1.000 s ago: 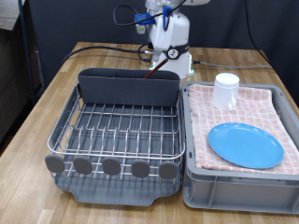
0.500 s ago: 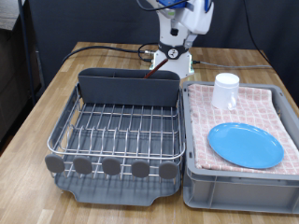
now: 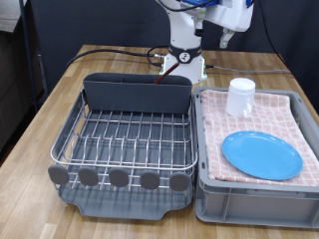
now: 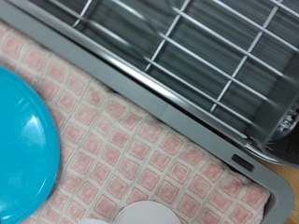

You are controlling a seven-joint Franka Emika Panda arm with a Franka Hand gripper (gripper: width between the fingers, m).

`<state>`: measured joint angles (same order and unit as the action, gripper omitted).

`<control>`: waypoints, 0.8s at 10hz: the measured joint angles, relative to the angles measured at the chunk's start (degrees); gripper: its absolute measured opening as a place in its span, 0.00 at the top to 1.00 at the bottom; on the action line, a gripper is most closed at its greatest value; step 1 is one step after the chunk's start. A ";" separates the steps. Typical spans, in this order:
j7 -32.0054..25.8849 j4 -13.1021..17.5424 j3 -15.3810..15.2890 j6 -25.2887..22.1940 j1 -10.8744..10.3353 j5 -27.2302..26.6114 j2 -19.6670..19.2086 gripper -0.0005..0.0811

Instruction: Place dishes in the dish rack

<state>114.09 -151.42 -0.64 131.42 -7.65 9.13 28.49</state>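
Note:
The light-blue plate (image 3: 261, 154) lies flat on the pink checkered cloth, with the white mug (image 3: 240, 97) upside down behind it. The dish rack (image 3: 128, 139), silver wire in a dark grey tray, stands at the exterior view's left, and its wire grid holds nothing. A dark thin handle (image 3: 165, 72), apparently the wooden spoon, sticks up from the tall utensil compartment (image 3: 135, 95). My gripper (image 3: 223, 40) hangs high in the air above and behind the mug, holding nothing that shows. The wrist view shows the plate (image 4: 19, 149), the mug's base (image 4: 149, 215) and the rack wires (image 4: 206, 47), but no fingers.
A grey bin (image 3: 254, 189) with the pink checkered cloth (image 3: 289, 119) sits beside the rack at the exterior view's right. The robot base (image 3: 184, 62) and black cables (image 3: 110, 50) are at the back of the wooden table (image 3: 30, 129).
My gripper has risen from just above the utensil compartment and swung towards the exterior view's right, to above the mug. The plate and mug have not moved.

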 joint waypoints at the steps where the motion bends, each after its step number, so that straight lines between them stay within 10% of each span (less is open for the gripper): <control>1: -4.96 0.46 1.69 1.71 -1.04 -1.59 -1.37 0.01; 8: -13.15 7.62 2.41 5.72 -5.74 -5.29 -12.50 0.01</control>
<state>100.94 -143.80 1.77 137.14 -13.39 3.84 16.00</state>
